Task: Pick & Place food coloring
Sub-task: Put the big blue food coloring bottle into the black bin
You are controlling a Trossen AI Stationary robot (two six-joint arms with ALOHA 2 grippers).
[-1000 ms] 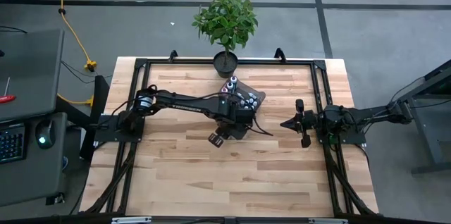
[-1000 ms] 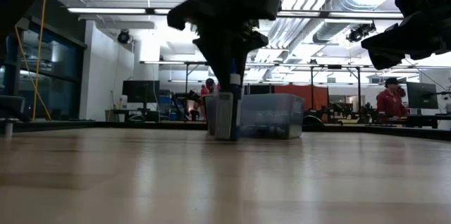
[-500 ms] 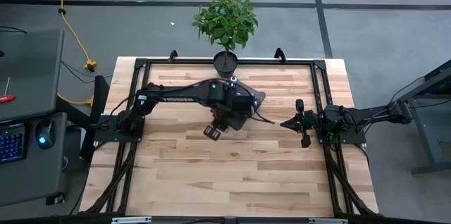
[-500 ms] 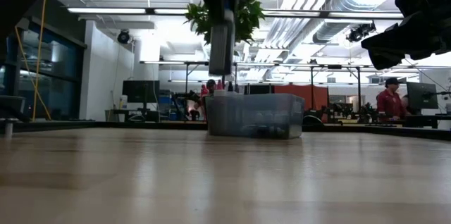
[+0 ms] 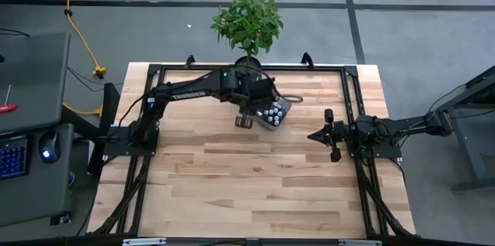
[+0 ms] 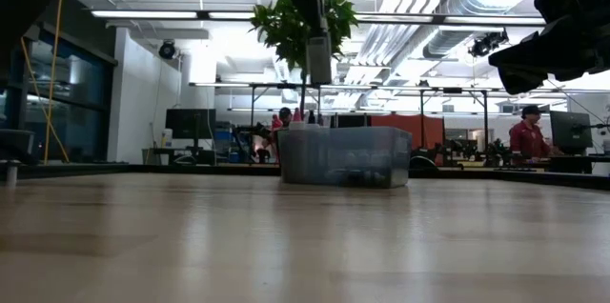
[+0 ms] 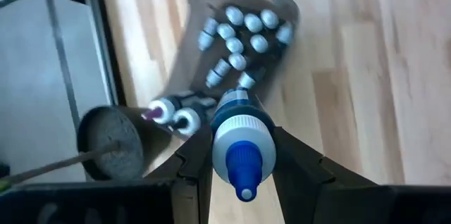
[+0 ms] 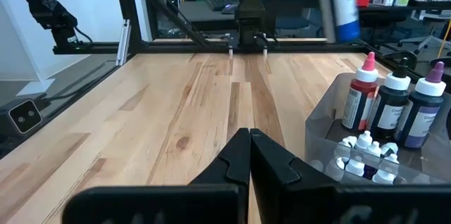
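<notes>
My left gripper [image 5: 245,120] is shut on a food coloring bottle [image 7: 239,146] with a blue tip, white collar and blue body. In the low view the bottle [image 6: 319,55] hangs high above the table, over the left end of the clear bin [image 5: 275,114]. Several small white-capped bottles [image 7: 243,30] lie in the bin. Three larger bottles with red, black and purple caps [image 8: 394,104] stand upright in it. My right gripper [image 5: 312,134] waits shut at the table's right side, right of the bin. My left gripper pinches the bottle's body [image 7: 220,115] between its two fingers [image 7: 194,160], one on each side, just below the white collar. The fingers come from above, slanting down. The bottle [image 8: 343,5] is lifted clear and stands nearly upright, cap up.
A potted plant [image 5: 247,25] stands at the table's far edge just behind the bin, and its pot [image 7: 109,136] shows near my left gripper. A black frame [image 5: 232,68] runs round the table. Bare wood [image 5: 247,184] lies toward the near edge.
My left gripper has risen from the table with the bottle and gone toward the far edge, up to the bin's left end, rolling as it went. The bottle, which stood on the table in front of the bin, now hangs clear above bin height.
</notes>
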